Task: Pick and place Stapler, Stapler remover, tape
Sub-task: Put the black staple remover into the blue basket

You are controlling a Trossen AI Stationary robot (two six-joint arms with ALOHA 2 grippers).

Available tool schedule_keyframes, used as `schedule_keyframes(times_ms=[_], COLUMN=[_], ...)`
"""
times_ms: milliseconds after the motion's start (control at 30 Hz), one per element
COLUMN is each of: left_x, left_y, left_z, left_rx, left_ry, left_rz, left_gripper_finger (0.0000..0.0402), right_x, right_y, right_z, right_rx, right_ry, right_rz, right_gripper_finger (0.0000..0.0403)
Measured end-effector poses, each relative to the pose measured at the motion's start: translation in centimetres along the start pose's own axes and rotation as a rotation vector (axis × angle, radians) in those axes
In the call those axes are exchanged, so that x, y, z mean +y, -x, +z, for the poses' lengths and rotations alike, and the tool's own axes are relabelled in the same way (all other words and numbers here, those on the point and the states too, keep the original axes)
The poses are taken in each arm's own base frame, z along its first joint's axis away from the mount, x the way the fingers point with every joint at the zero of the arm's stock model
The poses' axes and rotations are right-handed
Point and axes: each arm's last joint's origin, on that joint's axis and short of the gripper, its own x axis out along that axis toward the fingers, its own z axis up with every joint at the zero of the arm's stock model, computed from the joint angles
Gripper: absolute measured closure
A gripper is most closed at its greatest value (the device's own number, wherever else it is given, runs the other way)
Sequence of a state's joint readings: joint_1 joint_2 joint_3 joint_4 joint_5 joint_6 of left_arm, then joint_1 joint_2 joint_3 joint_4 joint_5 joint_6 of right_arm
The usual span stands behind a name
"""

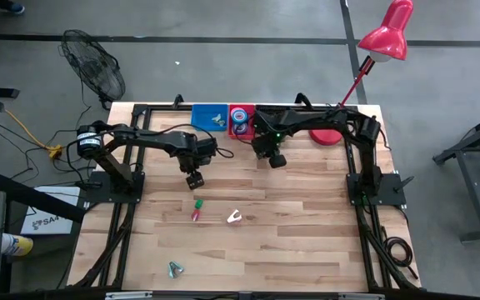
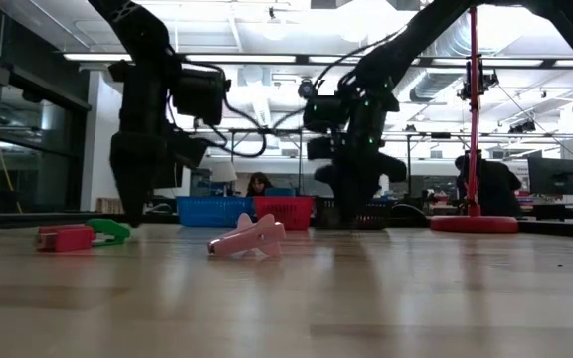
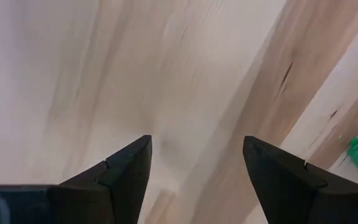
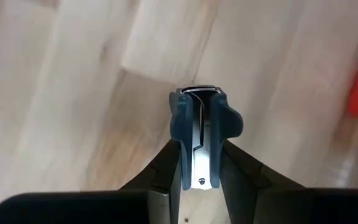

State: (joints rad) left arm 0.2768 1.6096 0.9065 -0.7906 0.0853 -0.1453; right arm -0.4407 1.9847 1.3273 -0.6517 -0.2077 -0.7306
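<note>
The right pincer [image 4: 201, 163] has its two dark fingers closed almost together on a small blue plastic staple remover with a metal jaw [image 4: 199, 134], which sticks out forward between them above the pale wooden desk [image 4: 73, 93]. In the high view this pincer [image 1: 275, 158] hangs in the upper middle of the frame, just below the red plastic basket [image 1: 242, 122] and the blue plastic basket [image 1: 209, 116] at the top edge of the desk. The step in hand seems to be carrying the remover to a basket; to do it well, the arm should keep the grip firm, lift clear of the basket wall and release only when it is over the inside. The left pincer [image 3: 194, 163] stands wide open and holds nothing, hovering over bare wood left of centre in the high view [image 1: 194, 177]. Below it lie a small red and green stapler [image 1: 197, 209] and a white staple remover [image 1: 234, 217]; another greenish remover [image 1: 174, 268] lies near the lower left.
</note>
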Motion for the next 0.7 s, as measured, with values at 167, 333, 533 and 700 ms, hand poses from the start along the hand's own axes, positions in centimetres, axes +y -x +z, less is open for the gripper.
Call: schedule_keyframes(times_ms=[167, 333, 533, 700], left_x=[-0.2, 0.1, 0.8, 1.8], left_y=[1.1, 3.5, 6.7, 9.1], left_z=[1.6, 3.9, 6.2, 7.8], left_rx=[-0.108, -0.241, -0.379, -0.497], left_ry=[-0.087, -0.161, -0.302, -0.390], left_rz=[0.021, 0.057, 0.105, 0.151], left_gripper_finger=[0.0153, 0.0153, 0.0153, 0.0153], right_x=[0.4, 0.6, 0.5, 0.4], right_y=[1.7, 3.5, 6.0, 7.9], right_z=[0.8, 1.2, 2.0, 2.6], right_rx=[-0.049, -0.101, -0.207, -0.280], right_ry=[-0.027, -0.089, -0.128, -0.118], right_rz=[-0.029, -0.063, -0.142, -0.229], right_gripper_finger=[0.0329, 0.0329, 0.0329, 0.0329])
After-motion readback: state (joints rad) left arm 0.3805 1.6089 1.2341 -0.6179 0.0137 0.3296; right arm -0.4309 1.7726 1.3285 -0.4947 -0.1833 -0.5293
